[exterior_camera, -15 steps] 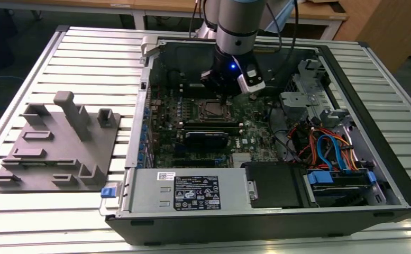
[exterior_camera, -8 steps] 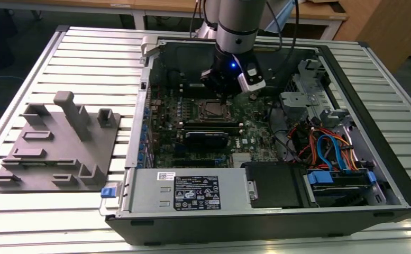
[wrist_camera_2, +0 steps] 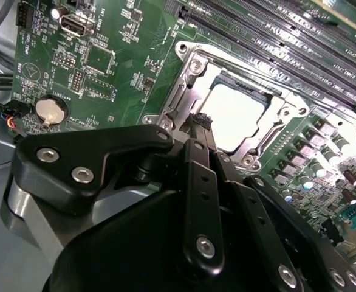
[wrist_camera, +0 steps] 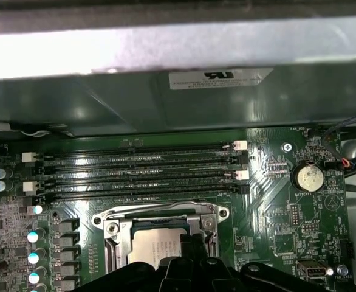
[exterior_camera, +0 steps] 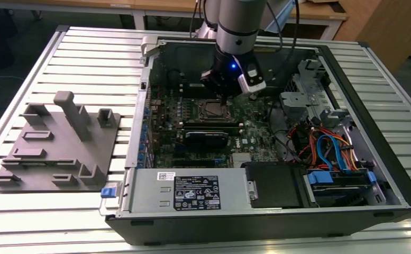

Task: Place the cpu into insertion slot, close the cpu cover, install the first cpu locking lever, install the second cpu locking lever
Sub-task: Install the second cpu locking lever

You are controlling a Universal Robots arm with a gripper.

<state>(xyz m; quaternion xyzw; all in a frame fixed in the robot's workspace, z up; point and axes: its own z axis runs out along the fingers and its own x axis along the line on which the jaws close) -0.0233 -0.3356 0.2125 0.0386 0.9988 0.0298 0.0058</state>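
Black claw (wrist_camera_2: 197, 125) linkages crowd the second wrist view, fingers pinched together and holding nothing, tips right at the near edge of the cpu cover (wrist_camera_2: 242, 155). Just beyond the tips, the cpu (wrist_camera_2: 236, 115) already sits in the insertion slot (exterior_camera: 210, 109), with the silver cover lying down around it. Whether either locking lever is latched I cannot tell. Farther out run the memory slots (wrist_camera: 141, 173).

Shiny metal cpu cover (wrist_camera_2: 187, 85); matt black pincer (wrist_camera_2: 200, 123).
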